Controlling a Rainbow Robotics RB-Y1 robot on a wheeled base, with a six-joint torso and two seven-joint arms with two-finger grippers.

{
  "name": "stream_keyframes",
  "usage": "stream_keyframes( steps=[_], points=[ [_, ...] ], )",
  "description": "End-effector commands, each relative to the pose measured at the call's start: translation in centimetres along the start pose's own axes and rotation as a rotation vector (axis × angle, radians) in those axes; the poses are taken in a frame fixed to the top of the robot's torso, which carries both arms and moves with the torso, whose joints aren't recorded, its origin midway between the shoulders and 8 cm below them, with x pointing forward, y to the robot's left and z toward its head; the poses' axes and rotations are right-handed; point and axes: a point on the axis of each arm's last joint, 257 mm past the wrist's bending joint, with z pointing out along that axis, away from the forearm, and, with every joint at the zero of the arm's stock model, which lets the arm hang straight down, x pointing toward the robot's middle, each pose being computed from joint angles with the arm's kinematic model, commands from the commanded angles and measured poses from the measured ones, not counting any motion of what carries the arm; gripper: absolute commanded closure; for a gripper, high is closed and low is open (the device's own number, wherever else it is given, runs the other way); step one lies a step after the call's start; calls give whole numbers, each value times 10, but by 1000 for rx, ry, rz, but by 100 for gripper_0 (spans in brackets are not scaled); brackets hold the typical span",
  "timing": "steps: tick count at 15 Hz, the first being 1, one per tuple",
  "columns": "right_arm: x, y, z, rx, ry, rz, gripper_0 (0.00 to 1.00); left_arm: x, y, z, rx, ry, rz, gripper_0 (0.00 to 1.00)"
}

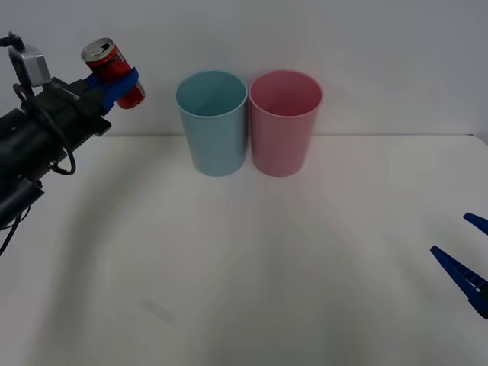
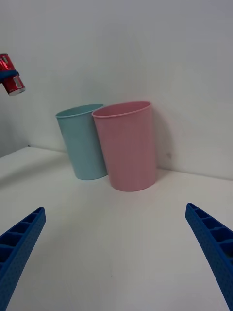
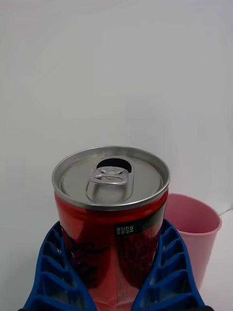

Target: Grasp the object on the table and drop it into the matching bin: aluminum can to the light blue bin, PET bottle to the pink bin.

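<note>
The left gripper had its two blue ribbed fingers closed around the middle of the can, one on each side of its red wall, and held it up in the air, well above the table and off to the left of the blue bin. In the front view the can leaned, its silver top tipped up and back toward the arm.

The can was a small cylinder of thin metal with a smooth, glossy red side carrying white print, and a dull silver lid with a raised rim. Its tab was pulled and the mouth stood open, so it was probably empty or nearly so: light, and easy to dent if squeezed hard. The painted wall looked slippery, but the ribbed, somewhat yielding fingers wrapped part-way round it, which seemed a sound hold. The mid-body was the right place to grip; the rim and the base would offer less surface.

The blue bin and the pink bin stood touching side by side at the back of the table against the white wall. Both were tall, smooth plastic cups with round rims, narrowing toward the foot, and far wider than the can.

The right gripper waited low at the table's right edge, fingers spread wide, holding nothing.
</note>
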Motion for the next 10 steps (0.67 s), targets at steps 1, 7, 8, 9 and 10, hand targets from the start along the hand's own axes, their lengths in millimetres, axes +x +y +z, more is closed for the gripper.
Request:
stream_keyframes(
  steps=[1,7,8,9,10],
  points=[
    [0,0,0,0,0,0,0,6,6,34,15,30,-5,100],
    [0,0,0,0,0,0,0,19,9,105,63,118,-29,100],
    [0,0,0,0,0,0,0,20,6,118,70,132,-31,100],
    [0,0,0,0,0,0,0,21,5,126,73,140,-31,100],
    [0,0,0,0,0,0,0,23,3,133,75,152,-27,100]
  ],
)
